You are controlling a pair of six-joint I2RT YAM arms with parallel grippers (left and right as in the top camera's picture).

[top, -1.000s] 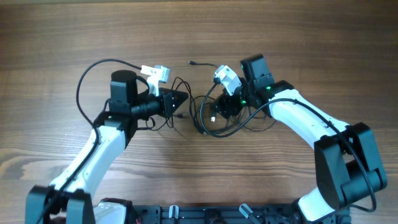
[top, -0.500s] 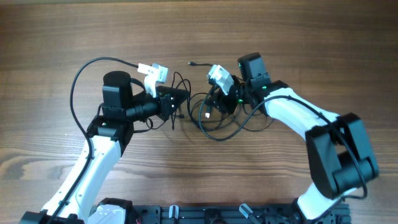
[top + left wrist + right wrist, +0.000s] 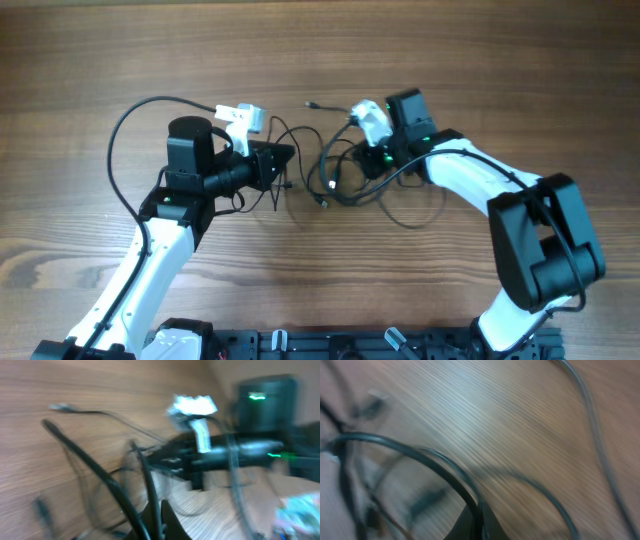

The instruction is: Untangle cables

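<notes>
The job looks early to midway. The cables (image 3: 325, 178) sit at the middle of the overhead frame, between the two arms, as a loose snarl of overlapping loops and not yet as separate cords. One plug end (image 3: 309, 102) trails free toward the upper centre, well apart from the bunch. That suggests some slack has been won, but the crossings in the middle are yet to be pulled open, and no cord lies laid out on its own.

The left claw (image 3: 288, 158) is closed, and in its wrist view a thin strand runs right into the pinched tips (image 3: 159, 527), so it appears to grip one of the cables. The right claw (image 3: 352, 168) is closed too. Its wrist view is blurred, yet an arc of cord (image 3: 410, 452) curves down into the shut tips (image 3: 476, 527), which reads as a grip on the cables.

The cords are thin, black, limp and round in section, with a slight sheen, curling in soft open loops. The worktop (image 3: 480, 60) is brown wood with a fine straight grain, matte and flat
</notes>
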